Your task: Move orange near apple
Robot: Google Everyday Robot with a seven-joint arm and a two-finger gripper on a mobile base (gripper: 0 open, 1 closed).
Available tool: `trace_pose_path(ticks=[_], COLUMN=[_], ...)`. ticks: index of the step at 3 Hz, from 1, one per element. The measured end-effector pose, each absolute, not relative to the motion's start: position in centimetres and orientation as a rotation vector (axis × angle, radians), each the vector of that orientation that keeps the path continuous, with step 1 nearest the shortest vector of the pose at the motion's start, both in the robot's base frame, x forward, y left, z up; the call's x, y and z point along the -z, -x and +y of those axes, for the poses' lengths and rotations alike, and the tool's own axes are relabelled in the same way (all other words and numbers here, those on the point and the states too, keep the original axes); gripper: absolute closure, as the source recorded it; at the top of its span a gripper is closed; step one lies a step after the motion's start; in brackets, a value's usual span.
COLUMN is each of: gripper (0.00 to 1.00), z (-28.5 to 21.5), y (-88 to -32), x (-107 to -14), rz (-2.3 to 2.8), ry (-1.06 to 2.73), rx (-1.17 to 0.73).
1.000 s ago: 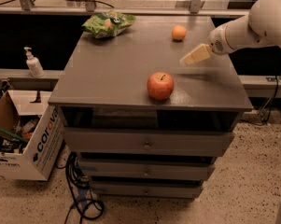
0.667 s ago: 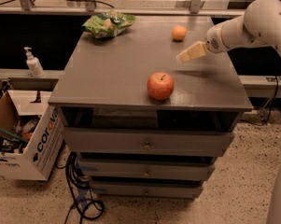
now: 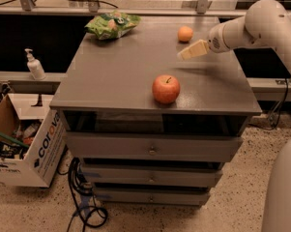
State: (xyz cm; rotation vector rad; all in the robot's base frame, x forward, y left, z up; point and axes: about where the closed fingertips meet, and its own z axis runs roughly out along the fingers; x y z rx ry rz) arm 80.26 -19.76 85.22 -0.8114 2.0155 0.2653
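Grey bench [image 3: 111, 76] with drawers fills the middle. The white arm [image 3: 261, 23] reaches in from the right, over the bench's far right part. On the floor at left sits a cardboard box [image 3: 43, 149]. A green bag [image 3: 112, 24] lies at the bench's far left corner. The apple [image 3: 166, 89] stands near the front edge, stem up. The claw [image 3: 186, 53] hovers just in front of the orange [image 3: 185, 33], empty; apart or together, I cannot tell. The orange rests in the far right part, well apart from the apple. A pump bottle [image 3: 35, 66] stands on the ledge at left.
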Motion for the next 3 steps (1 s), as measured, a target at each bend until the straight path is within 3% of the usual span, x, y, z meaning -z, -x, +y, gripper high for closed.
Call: trace_pose_path(ticks=[3], gripper=[0.0], z=[-18.1], y=[-84.6], x=[-84.3], rz=[1.962], ry=[0.706], rx=[-0.344])
